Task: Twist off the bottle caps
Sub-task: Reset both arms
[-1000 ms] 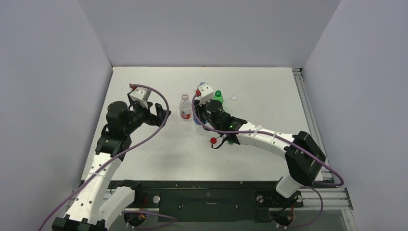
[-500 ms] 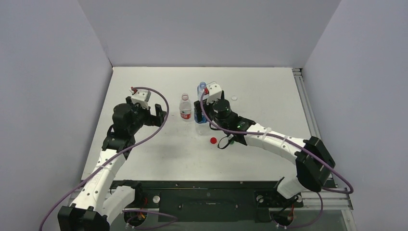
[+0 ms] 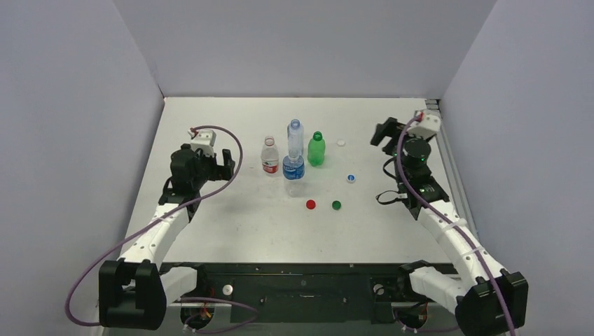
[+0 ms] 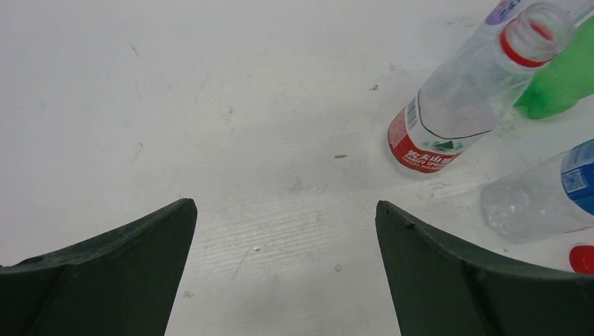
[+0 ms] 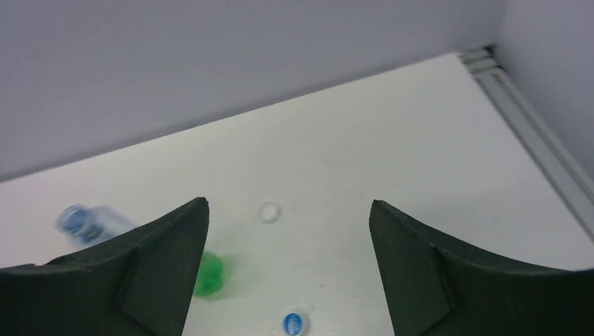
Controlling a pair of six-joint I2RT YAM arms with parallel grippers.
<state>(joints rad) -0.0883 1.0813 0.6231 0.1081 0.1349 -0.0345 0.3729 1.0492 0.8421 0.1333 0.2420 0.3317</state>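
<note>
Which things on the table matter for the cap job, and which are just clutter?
Job:
- red-label bottle
- ribbed clear bottle
- blue-label bottle
- green bottle
- red cap, green cap, white cap and blue-white cap, all loose on the table

Lying about:
- nothing loose
- only the fixed side rail

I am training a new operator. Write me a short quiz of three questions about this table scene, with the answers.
1. How many loose bottle caps lie on the table?
2. True or false: the right gripper is shut.
3. Which cap lies nearest the back wall? A red, B green, C white.
Key: 1. Four: red cap, green cap, white cap, blue-and-white cap. 2. False: it stands open, holding nothing. 3. C.
</note>
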